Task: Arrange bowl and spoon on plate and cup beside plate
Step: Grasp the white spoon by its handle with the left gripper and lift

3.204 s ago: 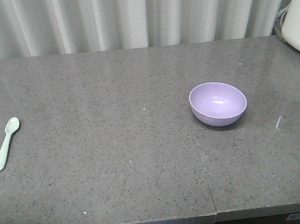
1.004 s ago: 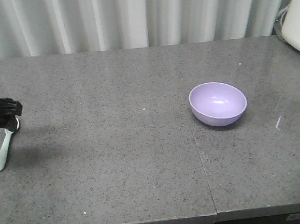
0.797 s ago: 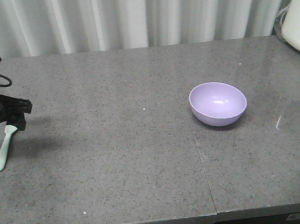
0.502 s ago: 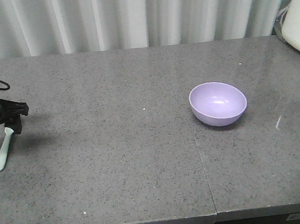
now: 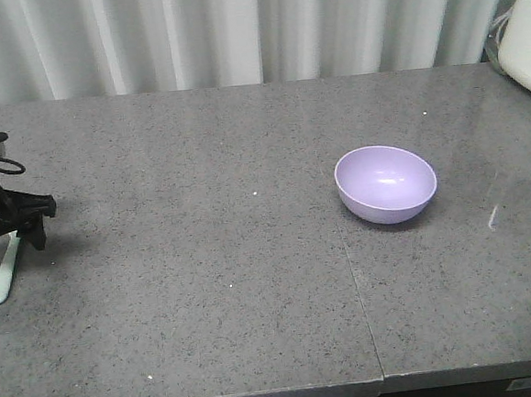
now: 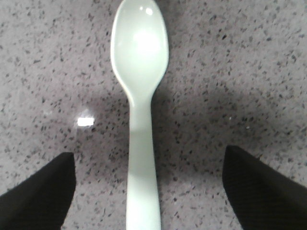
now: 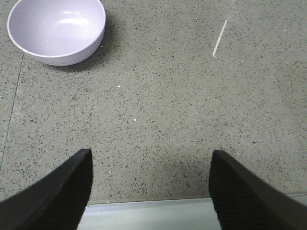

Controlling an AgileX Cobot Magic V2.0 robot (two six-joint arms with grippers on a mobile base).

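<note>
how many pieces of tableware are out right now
2. The bowl sits right of centre; the spoon lies at the far left, under the open left gripper. No plate or cup shows; they may be out of frame.

Spoon (image 6: 141, 120): pale mint-green plastic with a rounded scoop. It lies flat on the grey speckled bench (image 5: 208, 286), scoop facing up. The handle runs straight down the middle between the spread jaws of the left hand (image 6: 149, 153) and touches neither. The scoop lies ahead of the jaw tips.

Bowl (image 7: 56, 29): lilac with a glossy inside, upright on the bench. It sits ahead and to the left of the right hand (image 7: 151, 152), clear of its spread jaws and well apart from the spoon and the left hand.
</note>
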